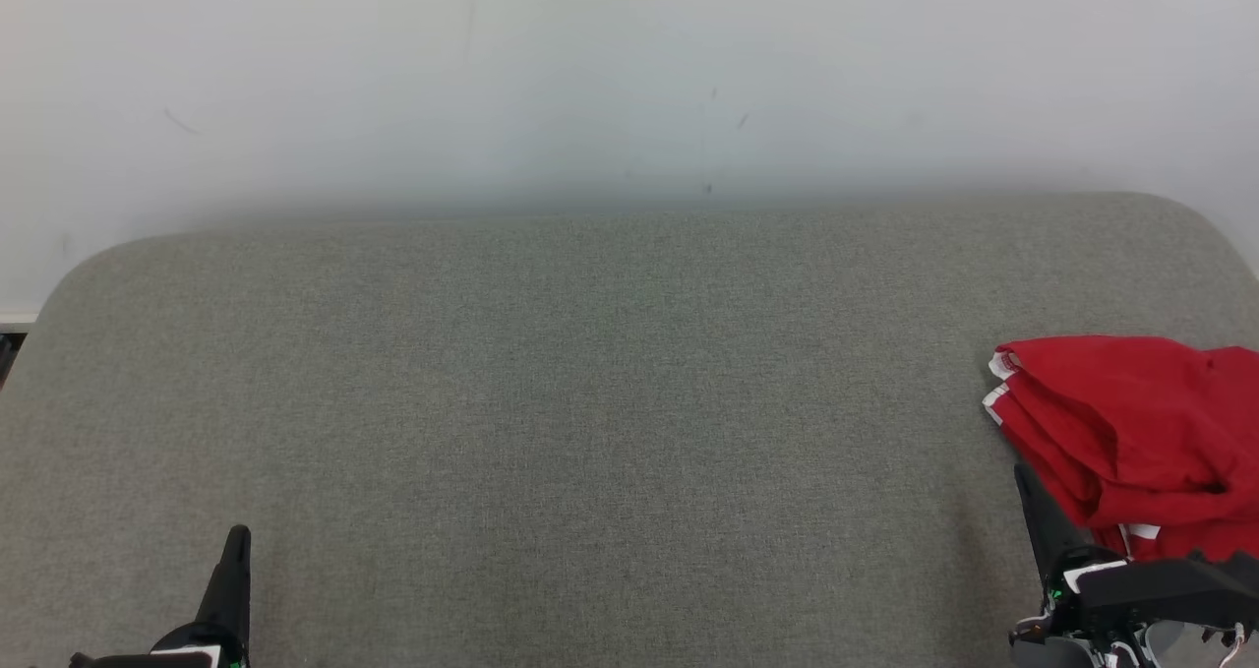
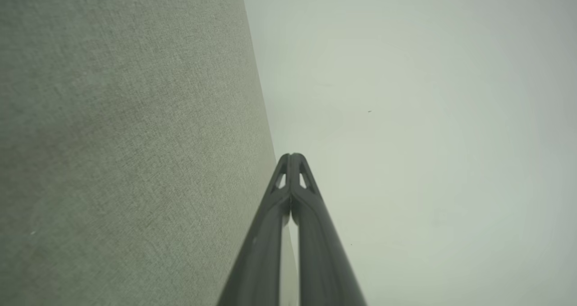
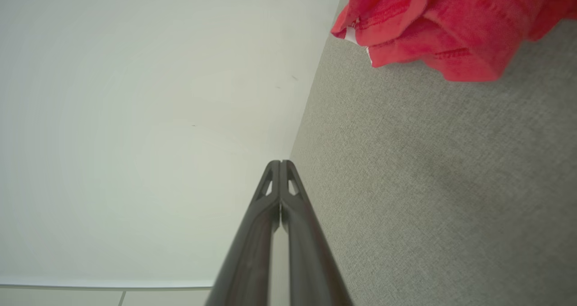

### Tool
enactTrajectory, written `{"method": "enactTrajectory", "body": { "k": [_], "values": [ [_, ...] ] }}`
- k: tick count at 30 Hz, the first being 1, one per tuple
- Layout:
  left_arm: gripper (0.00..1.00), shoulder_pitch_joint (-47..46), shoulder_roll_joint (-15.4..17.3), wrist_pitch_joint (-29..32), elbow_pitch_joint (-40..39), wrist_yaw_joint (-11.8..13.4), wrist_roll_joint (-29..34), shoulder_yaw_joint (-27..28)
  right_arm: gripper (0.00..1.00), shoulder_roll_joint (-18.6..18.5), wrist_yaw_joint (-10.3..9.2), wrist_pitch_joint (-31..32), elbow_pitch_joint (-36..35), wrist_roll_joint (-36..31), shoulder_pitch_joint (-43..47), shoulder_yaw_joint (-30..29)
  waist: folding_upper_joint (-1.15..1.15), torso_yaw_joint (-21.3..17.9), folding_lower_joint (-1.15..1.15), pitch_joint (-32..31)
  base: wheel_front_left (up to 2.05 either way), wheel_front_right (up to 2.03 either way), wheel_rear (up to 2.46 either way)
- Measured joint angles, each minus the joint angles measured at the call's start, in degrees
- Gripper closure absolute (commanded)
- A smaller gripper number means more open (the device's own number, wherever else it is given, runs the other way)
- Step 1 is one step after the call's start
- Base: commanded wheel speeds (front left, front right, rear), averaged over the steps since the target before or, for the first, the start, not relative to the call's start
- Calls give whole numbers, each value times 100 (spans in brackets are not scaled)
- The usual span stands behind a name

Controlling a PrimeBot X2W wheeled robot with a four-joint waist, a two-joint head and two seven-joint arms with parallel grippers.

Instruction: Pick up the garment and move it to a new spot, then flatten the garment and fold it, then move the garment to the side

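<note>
Garment [image 1: 1131, 432], red with small white patches at its edge, lies bunched in loose folds on the grey surface [image 1: 590, 402]. It is at the right side of the surface, about midway between the near edge and the far edge, and part of it runs out of the head view on the right. It is not flat and not folded neatly.

The right gripper [image 1: 1023, 473] is over the near right part of the surface, just beside the garment's near left edge. Its two fingers [image 3: 306, 234] are pressed together at the tips and hold nothing. In the right wrist view the right gripper [image 3: 279, 164] points along the surface [image 3: 428, 184] toward the white wall [image 3: 135, 116]. In that view the garment [image 3: 432, 22] is off to one side of the tips, with bare grey cloth between them.

The left gripper [image 1: 239, 540] is over the near left part of the surface, well apart from the garment. Its fingers [image 2: 261, 234] are also pressed together and hold nothing. In the left wrist view the left gripper [image 2: 293, 157] points toward the wall [image 2: 428, 116], with the surface [image 2: 112, 139] alongside it.

The wall [image 1: 590, 78] rises behind the far edge of the surface.
</note>
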Motion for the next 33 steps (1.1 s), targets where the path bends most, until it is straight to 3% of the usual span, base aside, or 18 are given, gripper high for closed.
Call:
{"method": "enactTrajectory", "body": {
  "k": [13, 33],
  "values": [
    [100, -143, -133, 212, 115, -190, -858, 219, 100, 82, 153, 143, 115, 881, -132, -157, 0, -23, 0, 16, 0, 0, 0],
    [100, -199, -134, 212, 121, -190, -857, 222, 100, 88, 169, 143, 119, 893, -197, -157, -1, -23, 0, 16, 0, 0, 0]
  ]
}}
